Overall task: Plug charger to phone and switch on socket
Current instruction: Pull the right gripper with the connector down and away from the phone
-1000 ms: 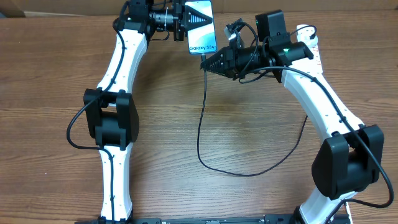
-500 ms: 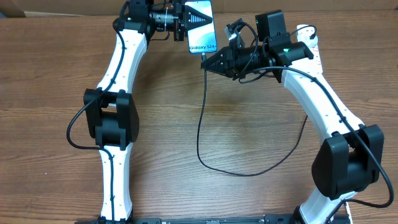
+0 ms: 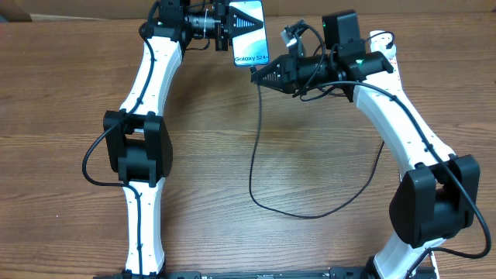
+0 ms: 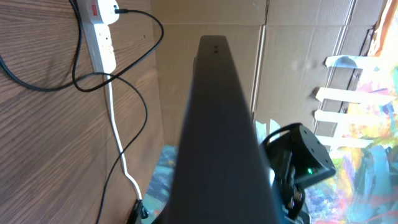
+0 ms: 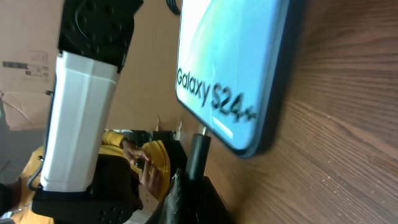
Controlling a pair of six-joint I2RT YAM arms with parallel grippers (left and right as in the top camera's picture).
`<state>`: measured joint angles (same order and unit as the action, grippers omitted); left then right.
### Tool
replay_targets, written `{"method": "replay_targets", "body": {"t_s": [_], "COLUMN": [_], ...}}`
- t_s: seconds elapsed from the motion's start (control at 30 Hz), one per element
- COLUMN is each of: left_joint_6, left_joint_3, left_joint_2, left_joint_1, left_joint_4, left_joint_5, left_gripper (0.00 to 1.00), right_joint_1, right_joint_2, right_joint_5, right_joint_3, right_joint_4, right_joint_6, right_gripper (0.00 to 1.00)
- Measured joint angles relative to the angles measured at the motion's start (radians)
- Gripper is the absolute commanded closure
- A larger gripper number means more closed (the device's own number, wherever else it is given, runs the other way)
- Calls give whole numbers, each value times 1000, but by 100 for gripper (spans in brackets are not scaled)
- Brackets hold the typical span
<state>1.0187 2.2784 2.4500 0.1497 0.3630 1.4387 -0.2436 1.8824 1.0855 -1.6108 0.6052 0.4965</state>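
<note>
The left hand [image 3: 229,25] is shut tight on the side of the phone [image 3: 249,31] and holds it up at the far end of the table [image 3: 62,93]. The phone's blue screen is lit and says "Galaxy S24". The right hand [image 3: 260,76] is shut tight on the end of the charger [image 3: 253,147]. That end sits just under the bottom edge of the phone. I cannot tell if it is pushed in. The rest of the thin black charger hangs down and lies in a big loop on the table. The white socket [image 4: 102,37] lies on the table near the right arm, with a red switch showing.
</note>
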Motion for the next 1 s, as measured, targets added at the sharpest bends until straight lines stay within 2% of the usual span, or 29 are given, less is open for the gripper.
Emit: {"method": "replay_targets", "body": {"t_s": [0.2,1.0], "left_joint_6": [0,2], "left_joint_3": [0,0], "left_joint_2": [0,0], "left_joint_1": [2,-29], "left_joint_4": [2,7], "left_joint_5": [24,40], "left_gripper": [95,96], "right_joint_1": [46,47], "right_joint_2": [0,5], "right_joint_5": [6,-32], "right_joint_3": [0,0], "right_joint_4": [-15,14], "right_joint_6": [1,-27], "right_gripper": [96,96]}}
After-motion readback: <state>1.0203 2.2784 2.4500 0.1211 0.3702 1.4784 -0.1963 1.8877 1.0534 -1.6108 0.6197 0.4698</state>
